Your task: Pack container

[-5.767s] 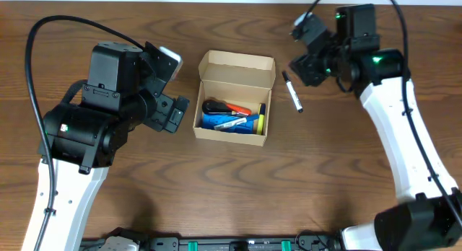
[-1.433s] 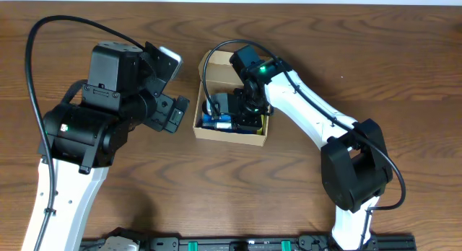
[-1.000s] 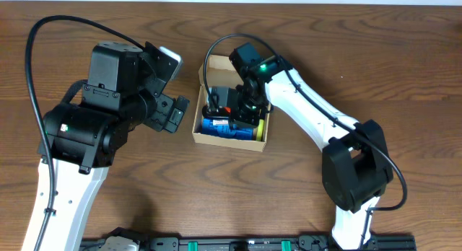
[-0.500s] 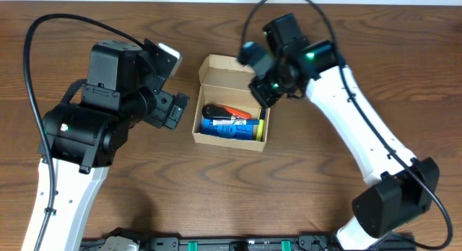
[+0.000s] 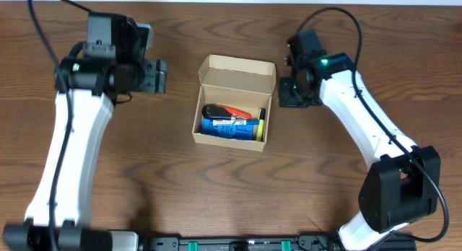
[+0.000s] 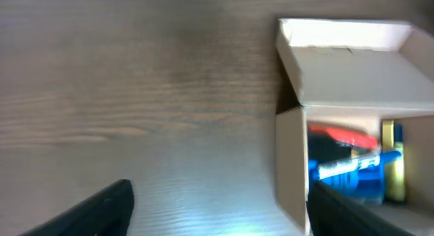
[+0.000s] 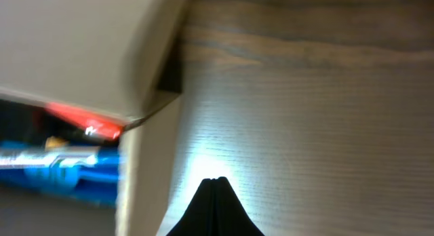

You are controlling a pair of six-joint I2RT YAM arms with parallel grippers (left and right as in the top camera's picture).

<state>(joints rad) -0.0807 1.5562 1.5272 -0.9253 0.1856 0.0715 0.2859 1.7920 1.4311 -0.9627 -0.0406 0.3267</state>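
Container [image 5: 238,69] open; right hand [image 7: 215,192] closed just beside

Table [image 5: 144,172] is dark brown wood with a clear grain. It's smooth, with a bit of a satin sheen where the wrist light hits it. The container [image 5: 238,69] is plain brown cardboard, totally matt, and a bit paler on the inside of the flap. Inside, the blue marker [image 5: 229,127] looks like glossy plastic, and so does the red pen [image 5: 234,109]. The arm links [image 5: 65,157] are smooth white plastic shells, with matt black housings at the joints. The right gripper [image 7: 215,199] reads as flat matt black. The cables [image 5: 339,11] look like black rubbery sheathing.
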